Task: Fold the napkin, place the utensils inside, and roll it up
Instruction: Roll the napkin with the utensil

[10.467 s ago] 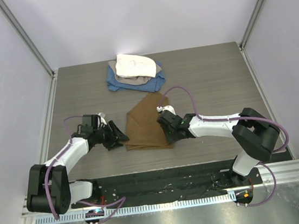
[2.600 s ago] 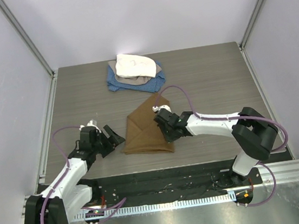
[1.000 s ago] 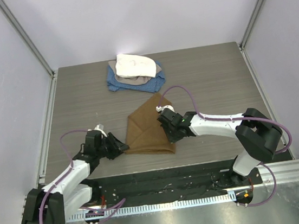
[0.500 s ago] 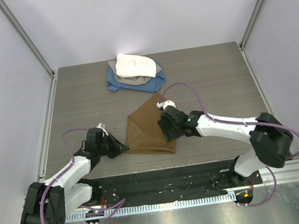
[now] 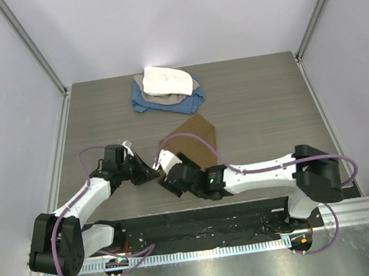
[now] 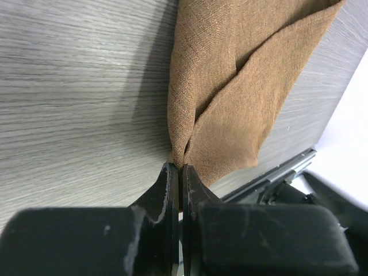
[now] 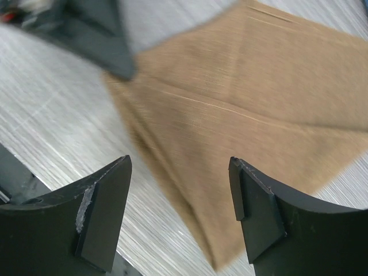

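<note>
Napkin (image 5: 198,138) lies folded at centre, its long axis running from near-left corner to far right. Left gripper (image 6: 179,175) is pinched on that near-left corner, the cloth extending rightward from it. Right gripper (image 7: 181,195), jaws spread and empty, hovers just beside the same corner.

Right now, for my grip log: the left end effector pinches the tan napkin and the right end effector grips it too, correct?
No: the left end effector pinches the napkin, but the right end effector is open over it; the right wrist view shows this.
</note>
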Controlling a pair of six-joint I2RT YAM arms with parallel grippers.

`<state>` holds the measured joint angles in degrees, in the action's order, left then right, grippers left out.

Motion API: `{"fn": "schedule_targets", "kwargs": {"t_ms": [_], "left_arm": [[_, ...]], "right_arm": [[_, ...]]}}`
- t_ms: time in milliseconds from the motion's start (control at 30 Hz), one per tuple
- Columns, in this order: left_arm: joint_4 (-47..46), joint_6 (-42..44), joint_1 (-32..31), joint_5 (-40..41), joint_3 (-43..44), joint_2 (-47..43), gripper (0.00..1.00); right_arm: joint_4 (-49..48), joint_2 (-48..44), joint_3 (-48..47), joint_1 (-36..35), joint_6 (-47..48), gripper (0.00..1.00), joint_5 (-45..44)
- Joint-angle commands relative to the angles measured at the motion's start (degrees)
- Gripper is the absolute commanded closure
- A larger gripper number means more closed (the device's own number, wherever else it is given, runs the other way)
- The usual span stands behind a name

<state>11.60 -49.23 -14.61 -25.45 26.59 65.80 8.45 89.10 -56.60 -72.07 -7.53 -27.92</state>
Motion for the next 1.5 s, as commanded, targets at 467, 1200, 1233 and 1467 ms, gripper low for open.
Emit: {"fn": "schedule_targets", "kwargs": {"t_ms": [467,1200,1233,1467], "left_arm": [[2.6,2.2,4.4,-7.8,3.5,1.7,1.0],[4.1,4.6,7.4,-9.6,5.5,4.0,1.0],[4.0,4.7,7.4,-9.8,5.4,4.2,1.0],[3.7,5.6,7.5,-9.6,5.5,5.1,1.0]], "right_arm": [[-20.3,17.2,-5.8,-6.9,10.2,0.23,-9.6],[-19.9,17.1,6.2,-8.1,7.6,0.3,-27.7],[-20.2,16.9,6.4,-8.1,7.9,0.31,-27.7],[-23.6,17.2,6.9,-8.1,13.7,0.65,-24.3]]}}
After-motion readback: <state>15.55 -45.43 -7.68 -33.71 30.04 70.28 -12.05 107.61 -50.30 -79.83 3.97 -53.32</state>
